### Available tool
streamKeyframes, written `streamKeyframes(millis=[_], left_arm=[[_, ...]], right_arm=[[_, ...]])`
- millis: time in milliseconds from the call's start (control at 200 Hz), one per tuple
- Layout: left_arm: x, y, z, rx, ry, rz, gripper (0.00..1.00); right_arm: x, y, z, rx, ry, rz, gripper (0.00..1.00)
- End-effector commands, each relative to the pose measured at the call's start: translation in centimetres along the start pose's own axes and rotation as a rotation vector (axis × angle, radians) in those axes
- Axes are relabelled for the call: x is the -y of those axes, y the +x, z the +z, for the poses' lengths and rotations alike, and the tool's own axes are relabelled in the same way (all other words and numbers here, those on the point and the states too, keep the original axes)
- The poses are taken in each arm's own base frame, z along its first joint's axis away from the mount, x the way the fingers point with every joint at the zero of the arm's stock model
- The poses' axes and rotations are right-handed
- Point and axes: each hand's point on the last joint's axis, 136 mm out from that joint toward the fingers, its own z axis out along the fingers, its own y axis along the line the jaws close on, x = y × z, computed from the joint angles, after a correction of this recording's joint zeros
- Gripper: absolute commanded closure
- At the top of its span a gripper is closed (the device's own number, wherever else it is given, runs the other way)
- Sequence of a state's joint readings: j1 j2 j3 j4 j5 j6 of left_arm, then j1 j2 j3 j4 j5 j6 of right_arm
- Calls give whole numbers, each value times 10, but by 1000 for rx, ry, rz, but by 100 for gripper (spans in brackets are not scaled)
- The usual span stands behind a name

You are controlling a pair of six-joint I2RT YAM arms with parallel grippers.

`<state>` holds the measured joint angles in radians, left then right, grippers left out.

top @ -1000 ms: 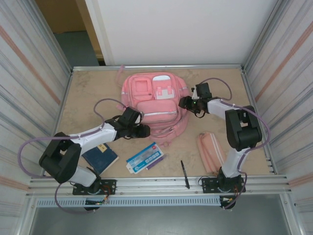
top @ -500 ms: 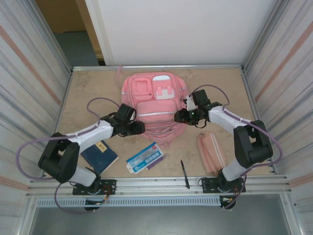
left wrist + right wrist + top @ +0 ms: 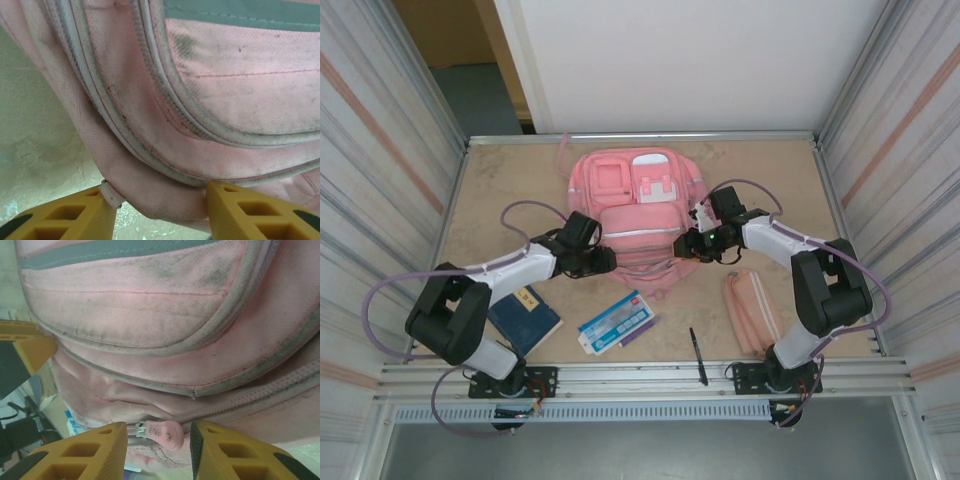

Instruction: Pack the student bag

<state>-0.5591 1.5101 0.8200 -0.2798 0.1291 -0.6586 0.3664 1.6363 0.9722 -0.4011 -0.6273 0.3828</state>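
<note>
Lying flat mid-table, front pockets up: large pink fabric backpack (image 3: 638,215). Within the last second, swung the right gripper (image 3: 687,243) in from the bag's right flank to its lower right corner; jaws narrowing but apart around the pink zip pull (image 3: 165,432), not pinching. Nudged the left gripper (image 3: 605,262) onto the lower left hem; fabric fills its jaws, clamped or not cannot tell. Probably bracing to unzip; nothing packed, dark blue notebook (image 3: 525,320) waiting
</note>
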Motion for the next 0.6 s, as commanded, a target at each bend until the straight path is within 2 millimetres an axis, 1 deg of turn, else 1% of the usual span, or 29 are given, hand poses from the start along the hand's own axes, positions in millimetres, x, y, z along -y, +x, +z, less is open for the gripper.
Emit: streamKeyframes(millis=[0, 170, 271, 396, 421, 536, 596], left_arm=[[14, -15, -2, 50, 15, 7, 53], [18, -14, 4, 34, 16, 8, 56], [20, -14, 6, 37, 18, 12, 56], [21, -14, 5, 34, 20, 10, 56], [21, -13, 4, 34, 21, 8, 56], [21, -13, 3, 36, 21, 16, 56], [20, -12, 2, 30, 16, 20, 57]], right_arm=[[-10, 6, 2, -42, -44, -17, 63], [-11, 10, 5, -59, -53, -20, 64], [-13, 11, 6, -65, -61, -30, 67], [-10, 12, 9, -73, -45, -32, 68], [-9, 13, 9, -74, -42, -34, 70], [-7, 13, 10, -74, -22, -55, 72], [-3, 13, 11, -77, 2, -53, 77]])
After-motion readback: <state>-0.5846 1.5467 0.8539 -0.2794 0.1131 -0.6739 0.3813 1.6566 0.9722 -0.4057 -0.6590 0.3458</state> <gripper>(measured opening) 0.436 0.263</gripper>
